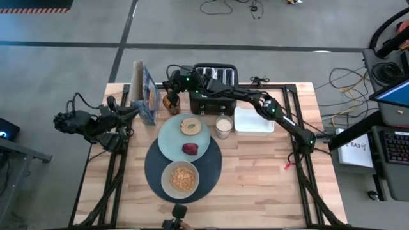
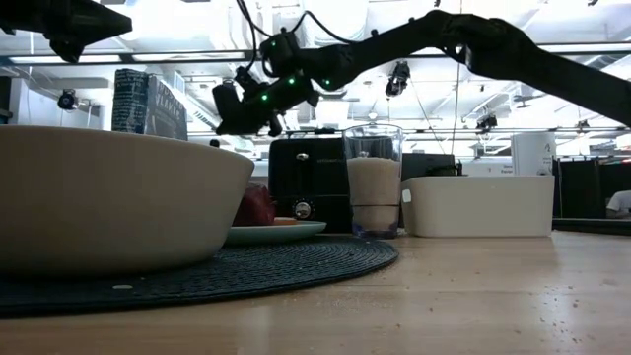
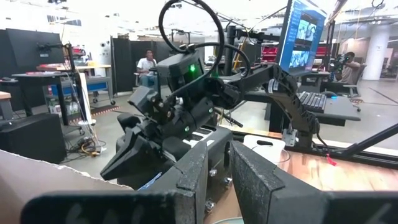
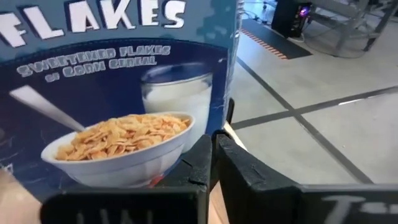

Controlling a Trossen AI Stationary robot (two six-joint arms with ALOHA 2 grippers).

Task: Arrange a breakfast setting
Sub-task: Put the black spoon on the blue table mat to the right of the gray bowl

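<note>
Right gripper (image 1: 171, 82) sits at the back of the table, arm stretched across over the black toaster (image 1: 215, 73), and we see its fingers (image 4: 205, 158) pressed together with nothing between them, right in front of a blue cereal box (image 4: 118, 87) that fills the wrist view. In the high view we put that gripper just beside the cereal box (image 1: 148, 96) and above a small brown jar (image 1: 170, 102); we can't tell if it touches either. Left gripper (image 1: 131, 110) is at the table's left edge, near the box's other side; its fingers (image 3: 193, 171) stand almost together, a thin gap showing, and we see nothing in them. Dark-blue placemat (image 1: 211, 169) lies mid-table. Pale mint plate (image 1: 169, 137) rests on its far part and overhangs toward the back, with the bagel (image 1: 190, 126) on the plate's far side and the dark-red fruit (image 1: 190, 149) on its near side. Beige bowl (image 1: 182, 178) with flakes inside sits on the near part of the placemat, just beside the plate. Milk glass (image 1: 223, 127) stands on bare wood just right of the plate, between it and the white tray (image 1: 253, 121). We can't make out a spoon in any view.
</note>
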